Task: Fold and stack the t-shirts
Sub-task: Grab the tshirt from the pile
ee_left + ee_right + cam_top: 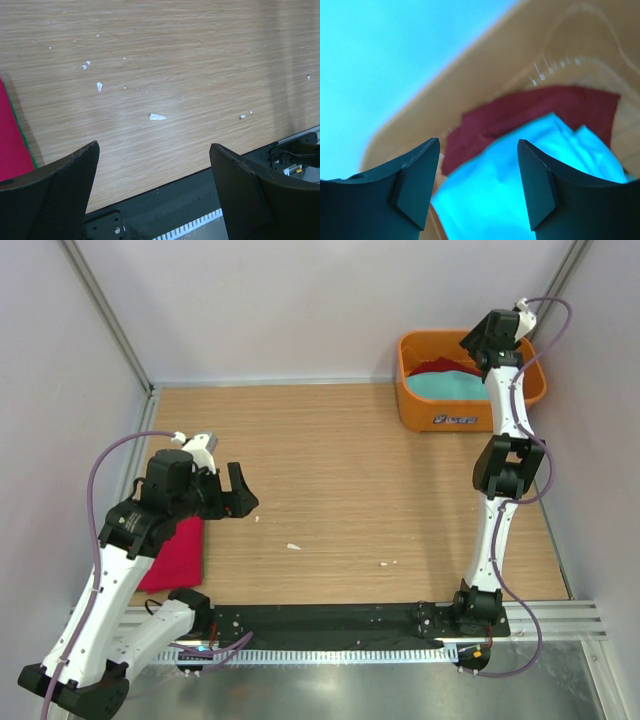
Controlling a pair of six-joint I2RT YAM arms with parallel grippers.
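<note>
T-shirts lie in two places. A mint-green shirt point(455, 387) and a deep red shirt point(437, 365) are crumpled together inside the orange tub point(450, 421), which sits in the far right corner close to the back wall. A folded red shirt point(178, 552) lies flat at the table's left edge, partly under the left arm. Between them the wooden table point(350, 490) offers a wide stretch of open wood dotted with small white scraps point(157, 117). Walls close it in on the left, back and right. The right gripper point(479, 145) hangs over the tub above the mint-green shirt, jaws apart with nothing between them. The left gripper point(155, 150) stands wide open and empty over the wood, just beside the folded red shirt.
</note>
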